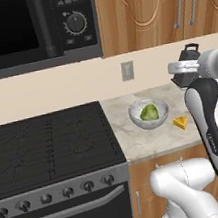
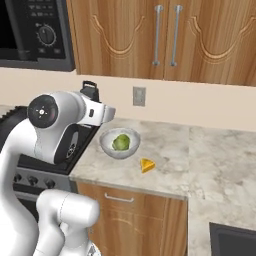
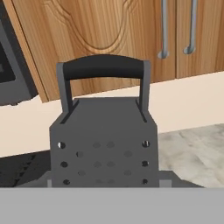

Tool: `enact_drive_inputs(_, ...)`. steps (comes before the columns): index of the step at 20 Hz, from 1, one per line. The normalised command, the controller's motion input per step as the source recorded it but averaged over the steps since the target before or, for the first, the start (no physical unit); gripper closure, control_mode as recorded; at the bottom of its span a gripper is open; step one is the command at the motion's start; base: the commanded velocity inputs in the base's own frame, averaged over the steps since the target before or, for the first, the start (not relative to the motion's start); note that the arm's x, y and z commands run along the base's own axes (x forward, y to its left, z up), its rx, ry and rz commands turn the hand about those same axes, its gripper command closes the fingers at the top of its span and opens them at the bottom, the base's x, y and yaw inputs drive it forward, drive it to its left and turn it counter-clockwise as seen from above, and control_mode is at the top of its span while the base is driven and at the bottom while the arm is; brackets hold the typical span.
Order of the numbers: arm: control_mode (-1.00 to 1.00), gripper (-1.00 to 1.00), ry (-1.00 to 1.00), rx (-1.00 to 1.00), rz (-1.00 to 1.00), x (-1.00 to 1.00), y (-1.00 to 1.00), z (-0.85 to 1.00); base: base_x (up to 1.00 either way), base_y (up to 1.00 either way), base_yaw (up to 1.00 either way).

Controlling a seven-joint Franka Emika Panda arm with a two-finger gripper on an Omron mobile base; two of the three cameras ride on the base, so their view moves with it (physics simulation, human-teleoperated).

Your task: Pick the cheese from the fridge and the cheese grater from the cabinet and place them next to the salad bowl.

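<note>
Tool grips the cheese grater, carried upright above the counter. Recommend lowering it gently just beside the salad bowl, clear of the cheese.

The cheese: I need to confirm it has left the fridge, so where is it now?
The cheese lies on the marble counter, just right of the salad bowl in both base views, apart from it and below the closed cabinets.
</note>
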Motion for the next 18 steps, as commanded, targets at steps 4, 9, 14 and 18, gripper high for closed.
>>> enact_drive_inputs(4, 1.0, 1.0, 0.0, 0.0, 0.0, 0.0, 0.0, 0.0, 0.3, -0.17, 0.0)
enact_drive_inputs(9, 1.0, 1.0, 0.0, 0.0, 0.0, 0.0, 0.0, 0.0, 0.38, -0.09, 0.0)
enact_drive_inputs(14, 1.0, 1.0, 0.0, 0.0, 0.0, 0.0, 0.0, 0.0, 0.4, -0.06, 0.0)
enact_drive_inputs(18, 1.0, 1.0, 0.0, 0.0, 0.0, 0.0, 0.0, 0.0, 0.19, -0.02, 0.0)
